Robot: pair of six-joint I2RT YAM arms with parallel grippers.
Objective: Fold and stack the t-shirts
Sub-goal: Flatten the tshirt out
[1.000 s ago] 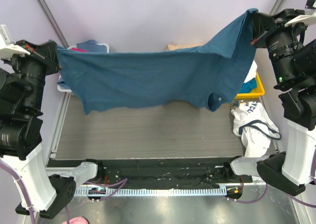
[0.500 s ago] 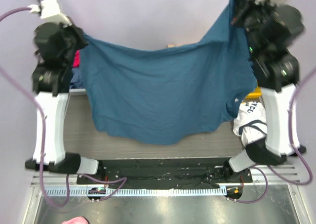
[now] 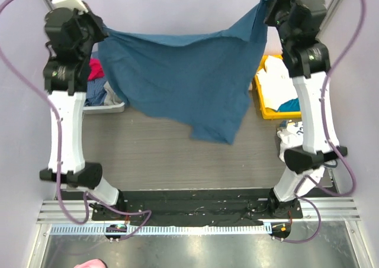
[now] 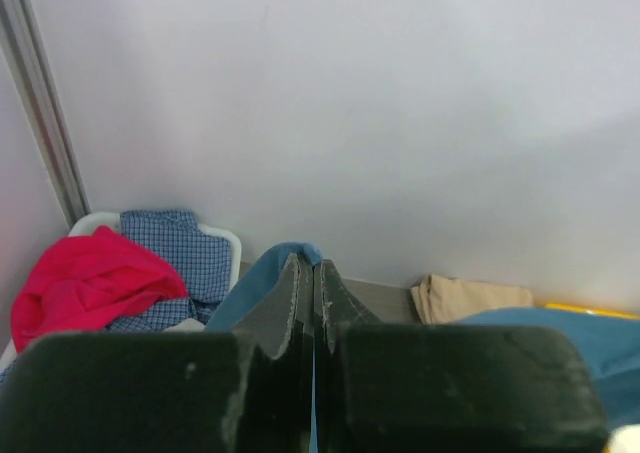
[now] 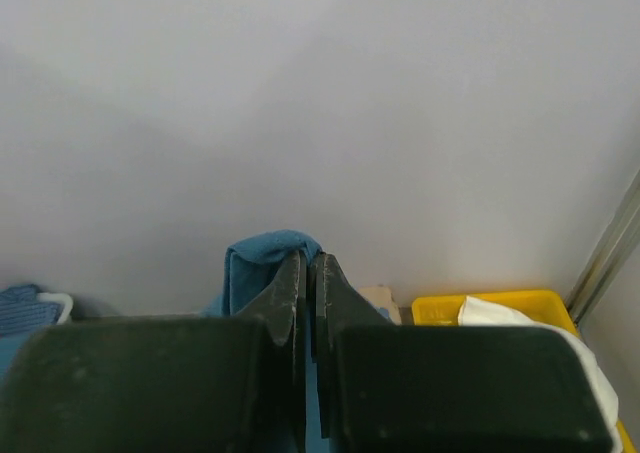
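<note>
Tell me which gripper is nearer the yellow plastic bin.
Right. The right gripper, shut on the dark teal-blue cloth t-shirt, is raised close to the yellow plastic bin; the left gripper holds the shirt's opposite end, well away from it.

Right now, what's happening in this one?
Both arms are holding the dark teal-blue t-shirt up in the air, spread between them over the table. The left gripper and the right gripper are each shut on an edge of the cloth. It hangs loose, not yet folded.
</note>
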